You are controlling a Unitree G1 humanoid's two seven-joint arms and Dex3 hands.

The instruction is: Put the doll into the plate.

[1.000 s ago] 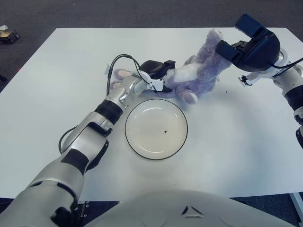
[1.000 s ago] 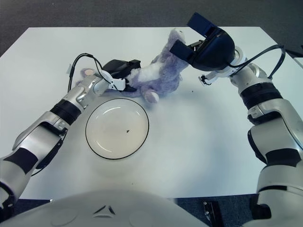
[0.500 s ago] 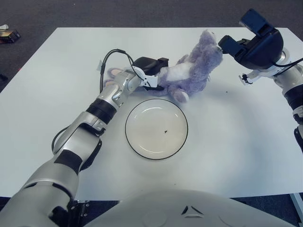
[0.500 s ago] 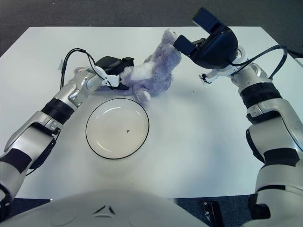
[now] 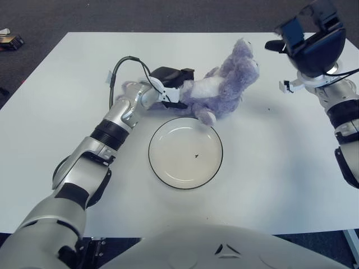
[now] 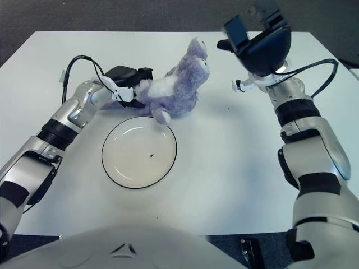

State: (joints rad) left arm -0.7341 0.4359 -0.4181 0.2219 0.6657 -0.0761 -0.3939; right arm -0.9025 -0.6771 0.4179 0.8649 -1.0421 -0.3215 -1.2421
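Observation:
A purple plush doll (image 5: 221, 87) with a white belly lies on its side on the white table, just behind the plate. One of its feet reaches the far rim of the plate (image 5: 168, 168), which is white with a black edge and holds only a tiny dark speck. My left hand (image 5: 171, 85) is shut on the doll's lower body, at the doll's left end. My right hand (image 5: 307, 35) hangs in the air to the right of the doll's head, open and apart from it.
The white table (image 5: 280, 168) ends at dark carpet beyond its far edge. A black cable (image 5: 124, 60) loops over my left wrist. A small object (image 5: 9, 41) lies on the floor at the far left.
My left hand has dragged the doll to the left, closer to the plate's far rim. My right hand has come off the doll's head and risen up and to the right.

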